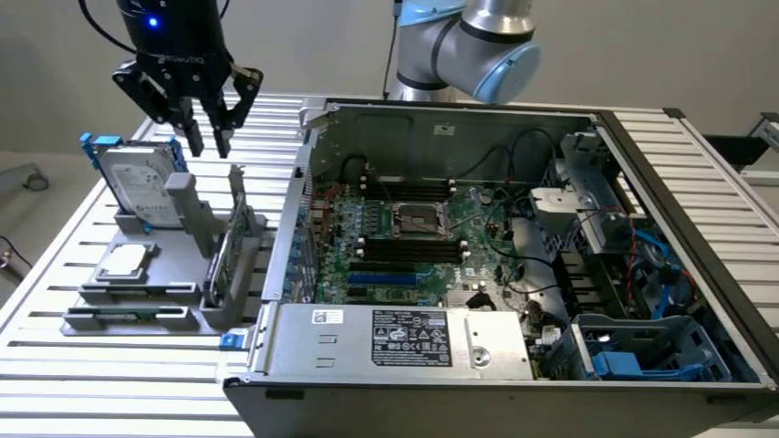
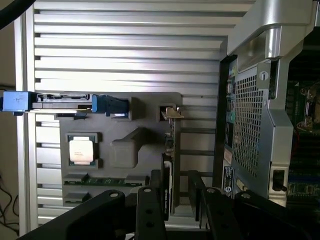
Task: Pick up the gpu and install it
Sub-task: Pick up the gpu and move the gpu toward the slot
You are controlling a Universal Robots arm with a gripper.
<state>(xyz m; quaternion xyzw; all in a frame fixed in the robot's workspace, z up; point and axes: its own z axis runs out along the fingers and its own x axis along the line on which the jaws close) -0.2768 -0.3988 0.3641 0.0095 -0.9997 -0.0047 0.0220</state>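
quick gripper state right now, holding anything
gripper: jaws open, holding nothing, hovering above the gpu

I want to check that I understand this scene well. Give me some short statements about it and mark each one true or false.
1. The hand holds the gpu. False: the hand hangs open above the gpu, which stands on edge in the grey holder.
2. The computer case is open. True.
3. The hard drive stands upright in the holder. True.
4. The processor chip lies inside the case. False: the processor chip lies on the holder.
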